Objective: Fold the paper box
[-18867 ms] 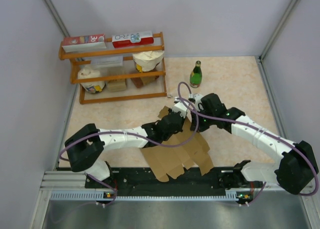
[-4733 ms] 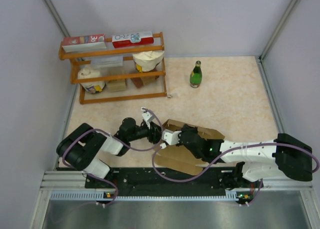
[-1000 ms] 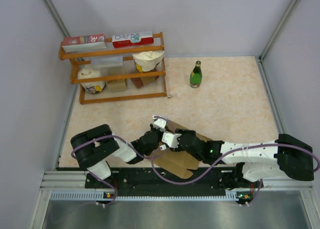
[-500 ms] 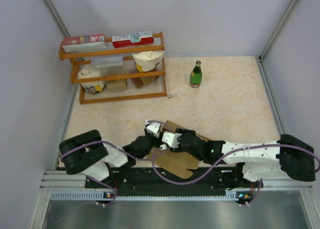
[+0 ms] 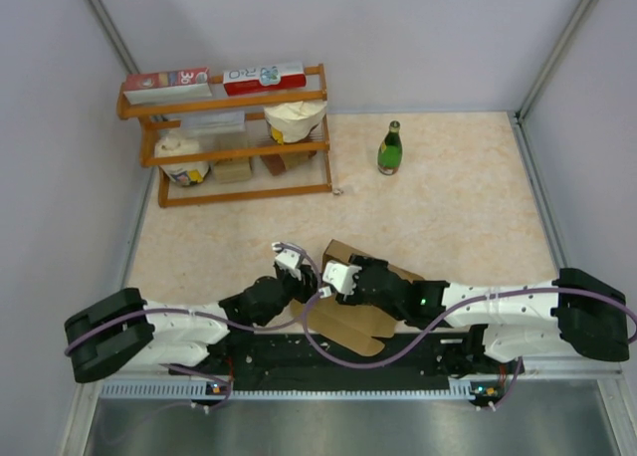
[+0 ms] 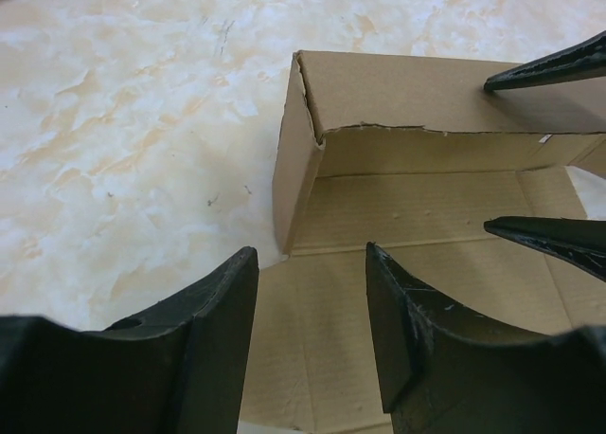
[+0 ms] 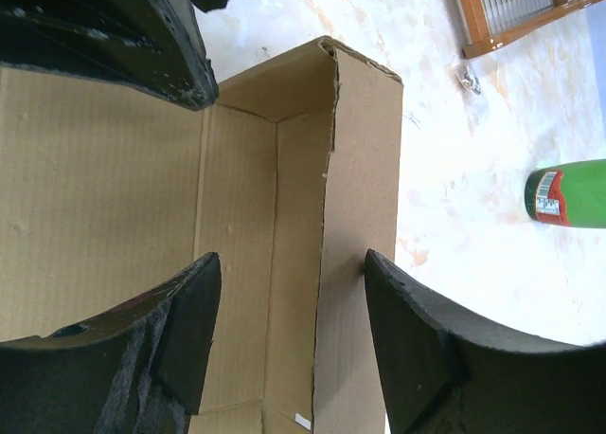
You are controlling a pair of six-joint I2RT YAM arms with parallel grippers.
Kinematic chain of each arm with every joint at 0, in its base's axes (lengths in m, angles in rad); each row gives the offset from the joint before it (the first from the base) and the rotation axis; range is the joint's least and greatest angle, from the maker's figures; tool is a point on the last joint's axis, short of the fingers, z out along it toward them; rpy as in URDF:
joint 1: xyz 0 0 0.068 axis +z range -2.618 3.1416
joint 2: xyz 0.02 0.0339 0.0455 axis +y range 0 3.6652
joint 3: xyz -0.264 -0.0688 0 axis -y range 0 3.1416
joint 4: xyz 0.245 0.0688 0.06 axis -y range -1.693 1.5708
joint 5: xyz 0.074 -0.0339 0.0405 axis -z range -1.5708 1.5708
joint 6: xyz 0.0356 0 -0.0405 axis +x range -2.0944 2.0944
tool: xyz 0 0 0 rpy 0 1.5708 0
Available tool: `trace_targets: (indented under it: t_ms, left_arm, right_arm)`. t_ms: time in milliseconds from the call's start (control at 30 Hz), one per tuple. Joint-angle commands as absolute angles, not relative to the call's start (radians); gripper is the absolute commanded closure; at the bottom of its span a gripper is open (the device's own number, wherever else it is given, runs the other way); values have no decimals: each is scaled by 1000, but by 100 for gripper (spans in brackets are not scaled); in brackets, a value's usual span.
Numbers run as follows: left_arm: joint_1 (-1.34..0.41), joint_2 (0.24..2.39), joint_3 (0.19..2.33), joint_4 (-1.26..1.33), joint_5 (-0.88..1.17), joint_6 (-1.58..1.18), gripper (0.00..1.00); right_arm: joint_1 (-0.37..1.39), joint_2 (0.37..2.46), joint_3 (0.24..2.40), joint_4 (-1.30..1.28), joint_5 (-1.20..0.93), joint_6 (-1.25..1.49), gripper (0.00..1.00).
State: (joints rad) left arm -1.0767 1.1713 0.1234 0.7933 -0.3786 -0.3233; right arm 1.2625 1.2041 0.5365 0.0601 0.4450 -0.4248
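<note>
The paper box is lying part-folded by the middle of the surface's near edge, one wall standing upright, while the left claw is hanging open above its flat flap, gripping nothing, and the right claw is straddling that wall, spread wide without pinching it.

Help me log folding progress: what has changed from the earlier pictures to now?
The plain brown cardboard paper box, a flat sheet at first, now stands partly folded with walls raised. The left gripper opened and backed off leftward; the right gripper, open, straddles one wall. The wooden shelf and green glass bottle stayed put.
</note>
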Motion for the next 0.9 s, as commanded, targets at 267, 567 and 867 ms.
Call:
trace_targets:
  t_ms: [267,567,867]
  left_arm:
    - [-1086,945,80,609,-397,-414,46]
    - [-1086,914,84,572,-416,-420,46]
    - [-1086,850,95,503,-428,-419,44]
  right_arm:
    - [1269,1207,537,75,396,-370,39]
    - [1269,1180,551,57,406,-359,38]
    - [1269,1089,598,9,426,-364,36]
